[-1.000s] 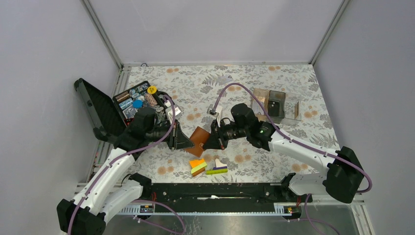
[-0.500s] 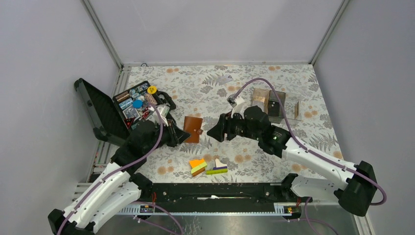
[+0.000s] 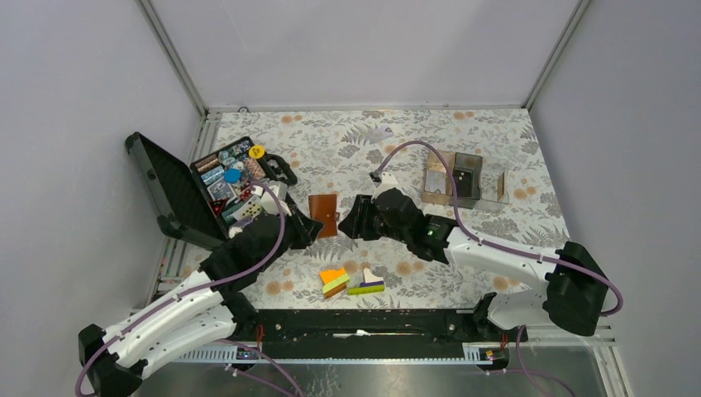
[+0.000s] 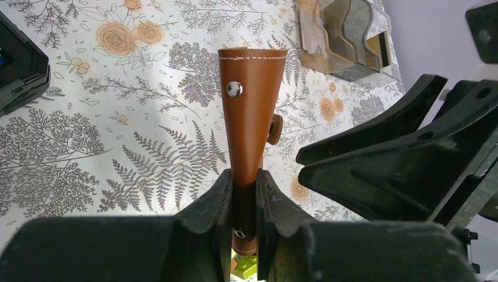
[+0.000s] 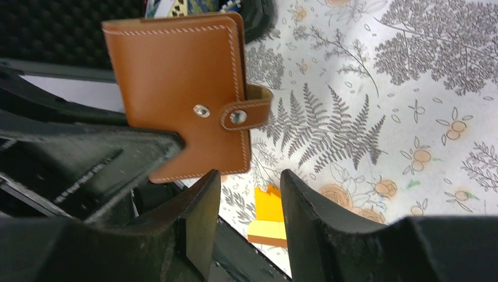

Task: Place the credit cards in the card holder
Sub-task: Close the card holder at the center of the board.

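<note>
The card holder [image 3: 324, 215] is a brown leather folder, closed, with its snap tab unfastened. My left gripper [image 3: 304, 225] is shut on its left edge and holds it above the table. In the left wrist view the card holder [image 4: 252, 106] sticks out edge-on from my left gripper [image 4: 244, 179]. My right gripper [image 3: 354, 222] stands open just right of the holder, with nothing between its fingers. In the right wrist view the card holder [image 5: 182, 88] faces the camera above my right gripper [image 5: 249, 179], apart from it. No credit cards show plainly.
An open black tool case [image 3: 178, 194] full of small parts lies at the left. Orange, green and purple blocks [image 3: 351, 281] sit near the front edge. A clear and brown compartment box [image 3: 463, 178] stands at the right.
My right gripper let go of the card holder, opened and drew back right, then came near it again. My left gripper, still shut on the holder, moved it slightly away from the front.
</note>
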### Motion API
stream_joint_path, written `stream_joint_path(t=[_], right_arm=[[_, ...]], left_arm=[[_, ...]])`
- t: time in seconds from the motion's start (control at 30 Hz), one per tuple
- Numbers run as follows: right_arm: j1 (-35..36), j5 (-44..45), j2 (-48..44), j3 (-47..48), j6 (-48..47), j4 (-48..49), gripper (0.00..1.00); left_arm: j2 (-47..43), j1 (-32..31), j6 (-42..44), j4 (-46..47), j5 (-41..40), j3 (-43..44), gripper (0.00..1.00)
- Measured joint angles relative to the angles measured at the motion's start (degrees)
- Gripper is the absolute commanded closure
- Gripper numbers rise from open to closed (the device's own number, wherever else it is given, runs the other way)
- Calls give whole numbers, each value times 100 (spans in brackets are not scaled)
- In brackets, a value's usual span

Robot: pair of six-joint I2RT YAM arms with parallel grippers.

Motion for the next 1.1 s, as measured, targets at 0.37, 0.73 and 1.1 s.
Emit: stream_joint_path(t=[0.37,0.73,1.1], right_arm=[[17,190,619,704,24,66,58],[57,323,863,850,-28,42,74],[94,573,907,955,-72,-151,60]], left_arm=[[170,-214,-61,136,-262,0,100],[199,-258,-61,157,-302,0,100],[203,-275,-59,175,-343,0,100]])
